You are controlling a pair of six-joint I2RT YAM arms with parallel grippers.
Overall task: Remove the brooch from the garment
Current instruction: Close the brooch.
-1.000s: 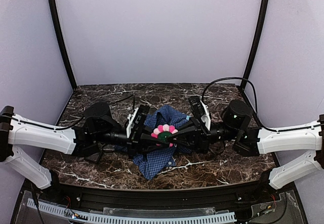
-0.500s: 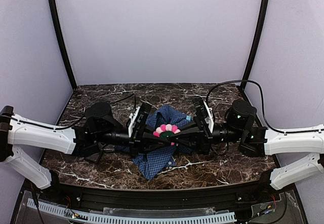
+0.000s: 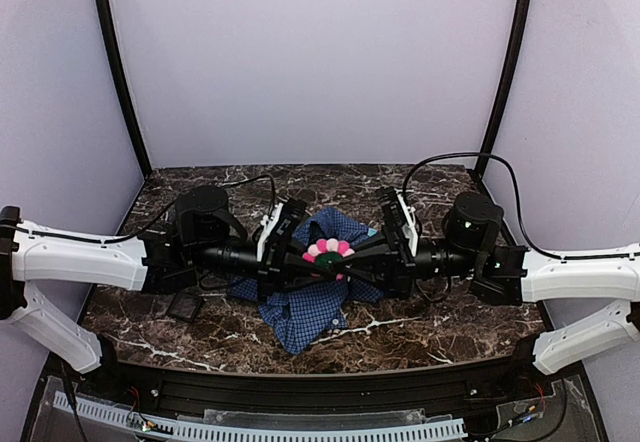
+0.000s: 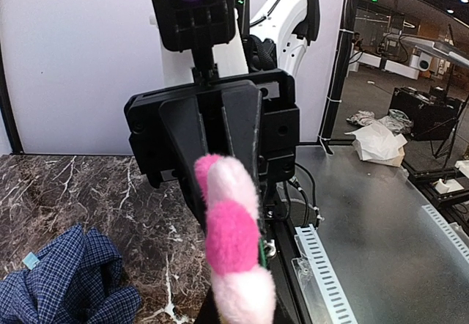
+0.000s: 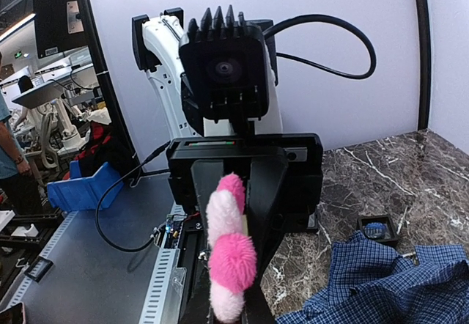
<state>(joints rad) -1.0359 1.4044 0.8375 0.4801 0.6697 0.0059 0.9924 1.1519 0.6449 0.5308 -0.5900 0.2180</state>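
Note:
The brooch (image 3: 327, 250), a fluffy flower pin with pink and pale-pink petals and a dark green centre, hangs in the air between my two grippers, above the garment (image 3: 312, 302). My left gripper (image 3: 312, 258) and right gripper (image 3: 342, 258) meet tip to tip and both are shut on it. In the left wrist view the brooch (image 4: 231, 236) stands edge-on, with the checked garment (image 4: 66, 284) lying apart on the table at lower left. In the right wrist view the brooch (image 5: 231, 254) is also clear of the garment (image 5: 388, 280).
A small black square tray (image 3: 186, 306) lies on the marble table (image 3: 420, 332) under my left arm; it also shows in the right wrist view (image 5: 377, 229). Black frame posts stand at the back corners and a rail runs along the near edge.
Both grippers have moved slightly up and away with the brooch between them. My left arm has lifted, uncovering the black tray beneath it. The garment stays on the table.

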